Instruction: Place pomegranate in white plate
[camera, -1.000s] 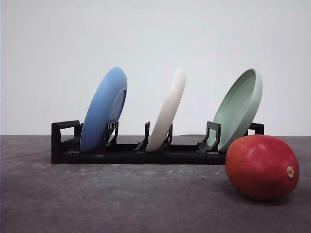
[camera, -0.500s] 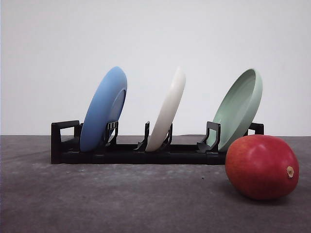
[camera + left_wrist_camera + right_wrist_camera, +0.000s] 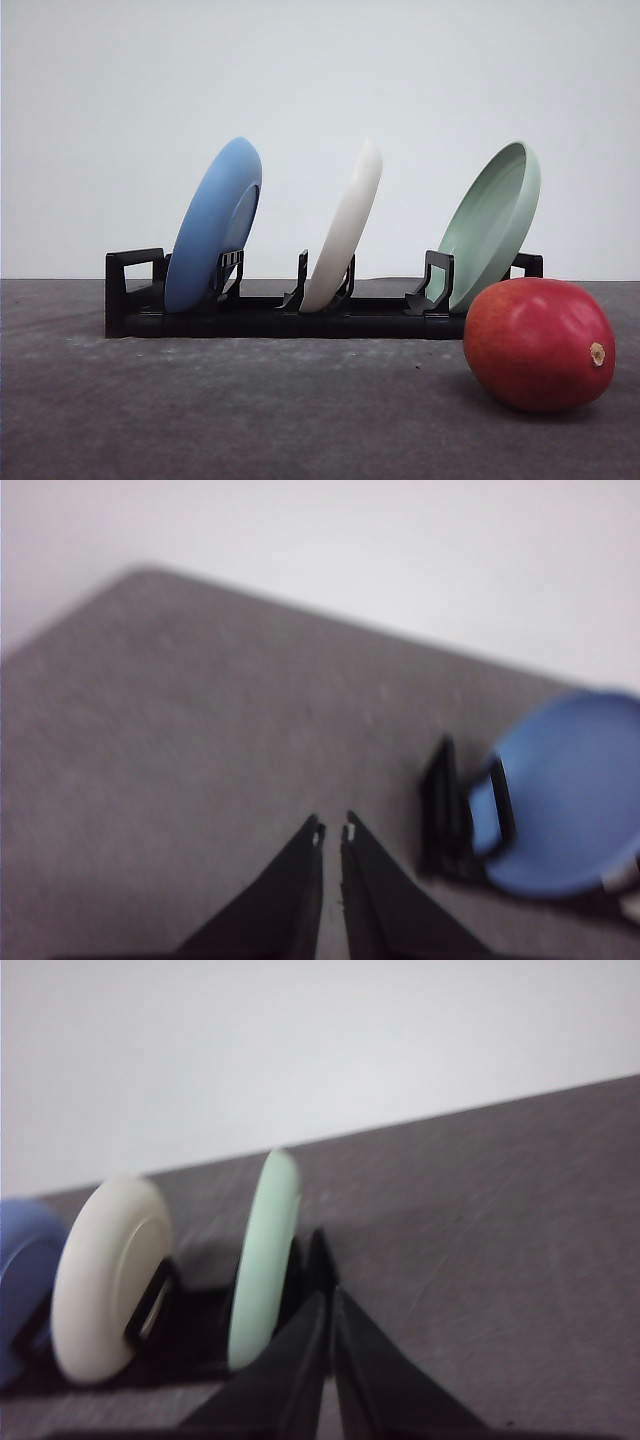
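Observation:
The glossy red pomegranate (image 3: pixel 538 344) lies on the grey table at the front right, its tan stem nub facing right. The white plate (image 3: pixel 345 227) stands on edge in the middle slot of a black rack (image 3: pixel 300 312); it appears again as a cream disc (image 3: pixel 108 1278) in the right wrist view. My left gripper (image 3: pixel 333 833) is shut with nothing in it, hovering above bare table beside the rack's blue-plate end. My right gripper (image 3: pixel 328 1300) is shut and empty too, away from the pale green plate (image 3: pixel 264 1256).
A blue plate (image 3: pixel 214 224) leans in the rack's left slot and a pale green plate (image 3: pixel 492 222) in the right slot, just behind the fruit. Grey table surface (image 3: pixel 250 410) stretches in front of the rack. A plain white wall stands behind.

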